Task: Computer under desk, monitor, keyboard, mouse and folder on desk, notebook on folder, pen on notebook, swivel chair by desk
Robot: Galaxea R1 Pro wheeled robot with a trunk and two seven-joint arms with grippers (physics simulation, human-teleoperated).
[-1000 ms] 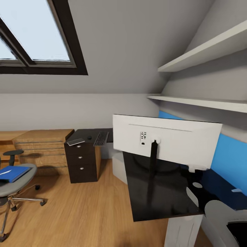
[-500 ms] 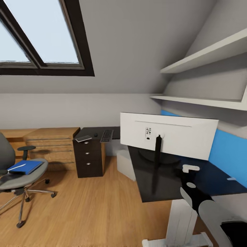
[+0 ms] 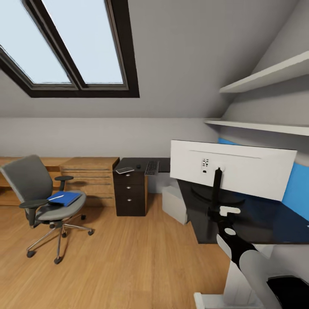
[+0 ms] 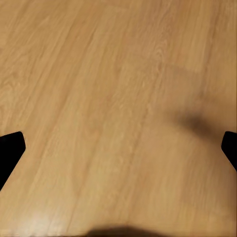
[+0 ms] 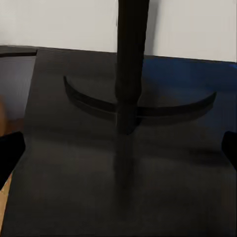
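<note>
Monitor (image 3: 231, 174) on desk (image 3: 240, 219), both grippers spread and empty (right gripper (image 5: 118, 153) aimed at monitor's stem); folder (image 3: 64, 198) on chair (image 3: 43, 195), monitor probably next: approach squarely.

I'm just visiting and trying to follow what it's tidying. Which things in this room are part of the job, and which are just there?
Part of the job:
- monitor on the desk
- keyboard
- mouse
- notebook
- folder with pen on the swivel chair
- computer

Just there:
- dark drawer unit
- wood drawer unit
- wall shelves
- skylights
</note>
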